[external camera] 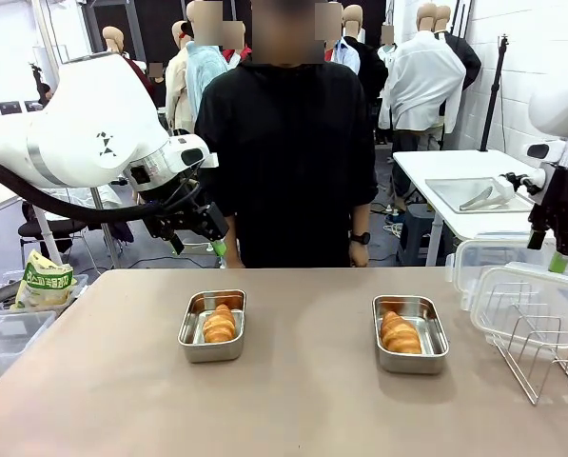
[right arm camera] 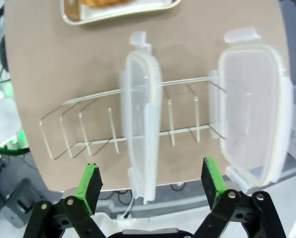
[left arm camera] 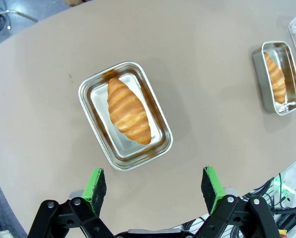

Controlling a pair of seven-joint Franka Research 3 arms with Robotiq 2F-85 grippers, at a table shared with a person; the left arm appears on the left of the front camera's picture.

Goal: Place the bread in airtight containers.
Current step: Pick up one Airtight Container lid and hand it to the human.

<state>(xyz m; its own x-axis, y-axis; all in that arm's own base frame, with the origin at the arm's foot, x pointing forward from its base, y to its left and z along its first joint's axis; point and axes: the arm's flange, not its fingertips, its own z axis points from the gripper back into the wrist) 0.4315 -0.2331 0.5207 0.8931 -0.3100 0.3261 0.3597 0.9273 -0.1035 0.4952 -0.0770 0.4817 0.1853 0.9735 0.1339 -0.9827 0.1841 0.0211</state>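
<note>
Front view: left tin (external camera: 210, 353) sits lower centre-left on the tabletop (external camera: 303, 409) and right tin (external camera: 412, 364) lower centre-right, well apart, both open-topped. Left croissant (external camera: 220, 325) lies in the first, right croissant (external camera: 400, 334) in the second. A person (external camera: 284, 143) stands upper centre.

Left wrist view: left jaws wide and empty at the bottom edge. The left tin with its croissant is mid-frame.

Right wrist view: right jaws wide and empty. Clear lids (right arm camera: 252, 109) stand at the wire rack (right arm camera: 88, 124) mid-frame. The right tin's rim is at top.
</note>
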